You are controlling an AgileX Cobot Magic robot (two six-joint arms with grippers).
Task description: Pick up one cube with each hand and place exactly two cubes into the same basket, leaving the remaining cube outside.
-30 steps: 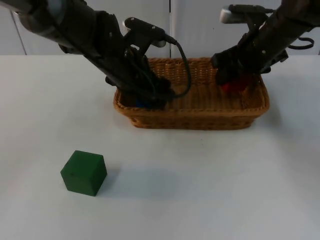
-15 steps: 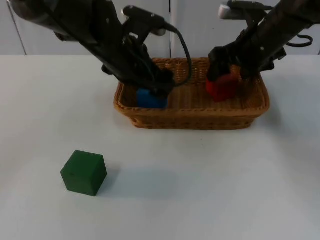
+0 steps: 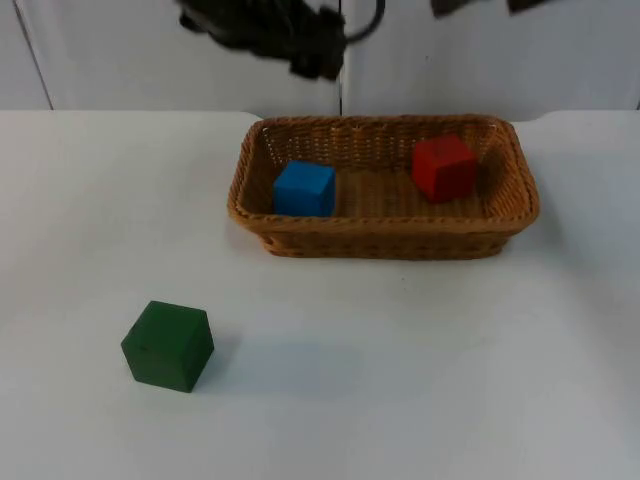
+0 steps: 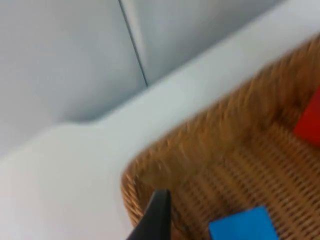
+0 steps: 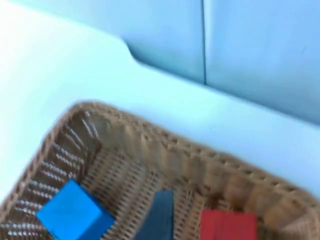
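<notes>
The basket (image 3: 385,240) sits at upper centre of the top view on the tabletop (image 3: 420,370); inside it the blue cube (image 3: 304,189) lies at its left end and the red cube (image 3: 444,168) at its right, well apart; the green cube (image 3: 168,345) stands outside at lower left; the left gripper (image 3: 315,55) hangs at the top edge above the basket, the right gripper (image 3: 475,6) at upper right; I cannot tell how far either is open.
</notes>
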